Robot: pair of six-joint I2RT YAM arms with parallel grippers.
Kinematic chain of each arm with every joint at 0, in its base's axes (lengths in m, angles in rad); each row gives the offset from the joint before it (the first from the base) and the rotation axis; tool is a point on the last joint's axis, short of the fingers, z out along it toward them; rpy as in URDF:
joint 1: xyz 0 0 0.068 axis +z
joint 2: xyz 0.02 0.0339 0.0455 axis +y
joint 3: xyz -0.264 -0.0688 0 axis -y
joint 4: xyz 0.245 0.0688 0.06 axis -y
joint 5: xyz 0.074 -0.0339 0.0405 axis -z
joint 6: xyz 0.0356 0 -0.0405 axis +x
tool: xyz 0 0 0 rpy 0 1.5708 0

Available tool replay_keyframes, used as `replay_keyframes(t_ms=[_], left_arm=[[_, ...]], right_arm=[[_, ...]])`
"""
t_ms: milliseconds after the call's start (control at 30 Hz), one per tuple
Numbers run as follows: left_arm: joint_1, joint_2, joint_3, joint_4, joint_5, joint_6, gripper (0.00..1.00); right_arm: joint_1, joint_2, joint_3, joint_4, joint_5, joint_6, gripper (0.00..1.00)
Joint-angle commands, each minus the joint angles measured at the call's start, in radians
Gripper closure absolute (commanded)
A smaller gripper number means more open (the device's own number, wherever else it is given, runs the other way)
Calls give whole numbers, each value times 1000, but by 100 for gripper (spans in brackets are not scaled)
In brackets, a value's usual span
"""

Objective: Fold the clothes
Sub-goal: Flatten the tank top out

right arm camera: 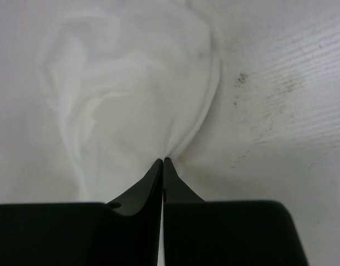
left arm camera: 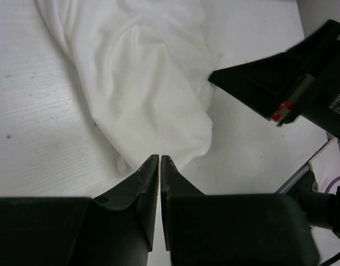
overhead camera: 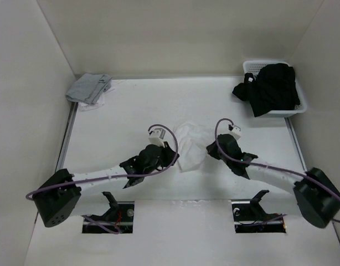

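Note:
The clothes (overhead camera: 190, 145) are a small white top lying crumpled at the table's middle, between my two grippers. My left gripper (overhead camera: 174, 155) is at the cloth's left lower edge. In the left wrist view its jaws (left arm camera: 159, 157) are pressed together, tips on the near hem of the white fabric (left arm camera: 142, 83). My right gripper (overhead camera: 210, 148) is at the cloth's right side. In the right wrist view it (right arm camera: 163, 160) is shut, and folds of the fabric (right arm camera: 125, 94) gather into its tips. The straps are not distinguishable.
A white basket (overhead camera: 299, 88) at the back right holds a black garment pile (overhead camera: 272, 88). A grey folded cloth (overhead camera: 89, 87) lies at the back left corner. White walls enclose the table. The right arm's black body (left arm camera: 281, 83) shows in the left wrist view.

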Motion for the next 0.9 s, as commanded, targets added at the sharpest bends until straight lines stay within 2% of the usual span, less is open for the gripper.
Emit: replay_keyframes(t_ms=[0, 67, 233, 367, 467, 567, 700, 867], left_arm=[[47, -165, 65, -70, -11, 86, 95], [95, -297, 125, -171, -33, 149, 95], [134, -425, 214, -279, -68, 212, 96], [136, -425, 228, -296, -91, 226, 95], [136, -426, 248, -312, -102, 216, 95], [143, -477, 260, -328, -131, 221, 93], [166, -497, 285, -368, -139, 226, 91], [200, -517, 291, -377, -129, 218, 87]], right_arm=[[58, -316, 69, -126, 112, -67, 97], [93, -445, 148, -249, 155, -118, 97], [188, -538, 366, -415, 175, -220, 97], [293, -474, 598, -467, 189, -337, 97], [410, -359, 824, -505, 212, -444, 97], [520, -241, 994, -467, 273, -582, 96], [468, -121, 1109, -409, 244, -666, 97], [339, 14, 1233, -372, 136, -702, 97]])
